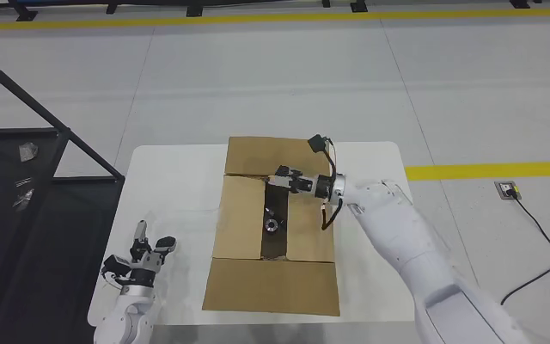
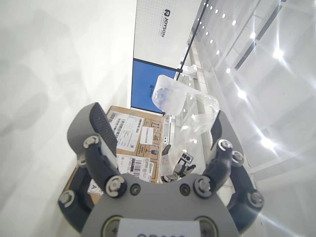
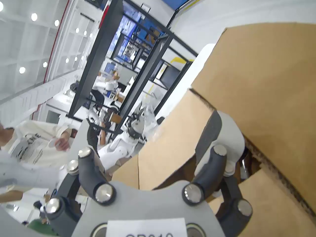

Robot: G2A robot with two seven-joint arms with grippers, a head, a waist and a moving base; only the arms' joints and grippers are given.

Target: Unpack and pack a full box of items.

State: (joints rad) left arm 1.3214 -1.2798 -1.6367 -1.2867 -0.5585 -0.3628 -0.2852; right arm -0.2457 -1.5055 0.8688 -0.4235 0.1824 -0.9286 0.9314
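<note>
An open cardboard box (image 1: 241, 225) stands mid-table with its flaps spread; a small dark round item (image 1: 272, 225) lies in its gap. My right gripper (image 1: 275, 181) is at the far end of that gap, open, above the flaps: both fingers are outside the box. My left gripper (image 1: 155, 235) rests near the table's front left corner, open and pointing past the box's labelled side (image 2: 138, 134). A clear plastic bag (image 2: 172, 97) with something pale in it sits just past my left fingertips, brushing one pad (image 2: 217, 127).
The white table (image 1: 172, 172) extends on both sides of the box. A black metal frame (image 1: 34, 163) stands off the table's left edge. The right arm (image 1: 404, 241) crosses the table's right side.
</note>
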